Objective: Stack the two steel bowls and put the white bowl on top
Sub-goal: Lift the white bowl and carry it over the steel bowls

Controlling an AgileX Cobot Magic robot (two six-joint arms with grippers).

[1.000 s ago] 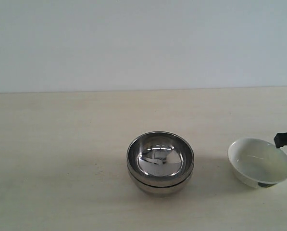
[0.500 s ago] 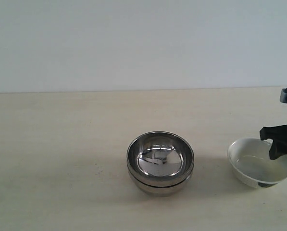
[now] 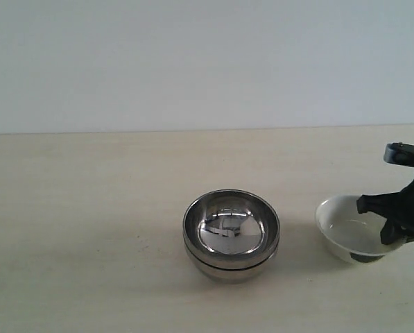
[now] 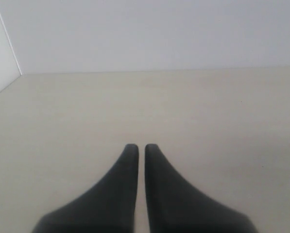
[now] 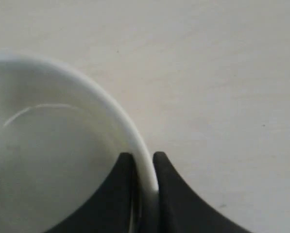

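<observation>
Steel bowls (image 3: 231,234) were the leftmost things on the bench (image 3: 89,208), nested one inside the other near the middle, toward the front edge, so the first part of the task looked done and the pair stood ready to take a third bowl. To their right, well apart and close to the right edge, was the white bowl (image 3: 345,232). It sat tilted, probably because the right claw (image 3: 390,222) was pinching its rim on the far-right side. The right wrist view showed why that hold worked: the right claw (image 5: 142,158) had one finger inside the white bowl (image 5: 52,145) and one outside, with the thin wall clamped between them. Whether the bowl's base had left the bench could not be told, for a dark patch beneath it might have been shadow or a mark. The right arm was cut off at the picture's edge. The left claw (image 4: 137,148) appeared only in its own wrist view, pressed together on nothing above bare bench; where it hung was unclear.
</observation>
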